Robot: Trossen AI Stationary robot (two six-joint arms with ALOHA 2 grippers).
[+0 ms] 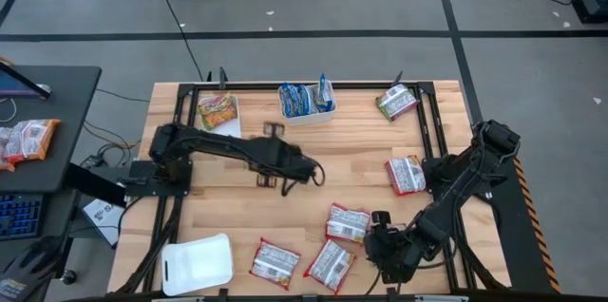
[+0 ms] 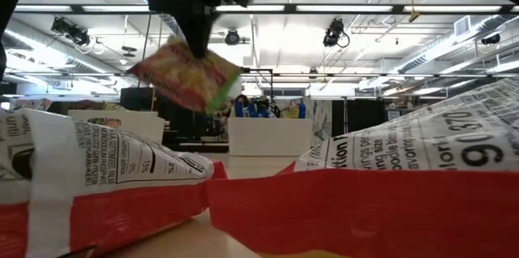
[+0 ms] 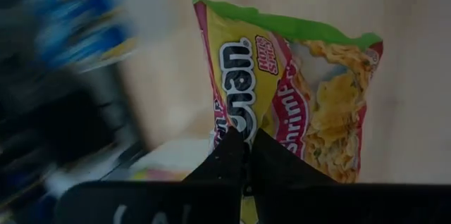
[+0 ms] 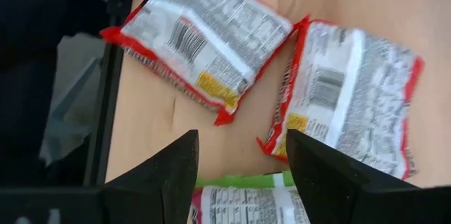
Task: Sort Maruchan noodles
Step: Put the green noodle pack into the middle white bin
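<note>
My left gripper (image 1: 299,174) hovers over the table's middle, shut on a green-yellow Maruchan packet (image 3: 303,90). In the low view that packet (image 2: 186,71) hangs under the gripper (image 2: 195,43). In the high view the arm hides it. My right gripper (image 1: 378,235) is open near the table's near right side. In its wrist view its fingers (image 4: 243,171) stand above two red-white packets (image 4: 204,41) (image 4: 352,97) lying flat on the wood. Several red-white packets (image 1: 348,223) (image 1: 330,264) (image 1: 275,262) (image 1: 407,175) lie flat on the near and right parts of the table. My left gripper pinches the green-yellow packet between its two shut fingers at one short end (image 3: 236,122), coming from above and pointing down. The packet is lifted clear of the table and hangs tilted below the fingers (image 2: 188,39).
At the far edge stand a white tray (image 1: 309,120) with blue-white packets and a tray (image 1: 235,129) with a green-yellow packet. Another packet (image 1: 396,103) lies at the far right. An empty white tray (image 1: 197,264) sits near left. Black frame rails border the table.
</note>
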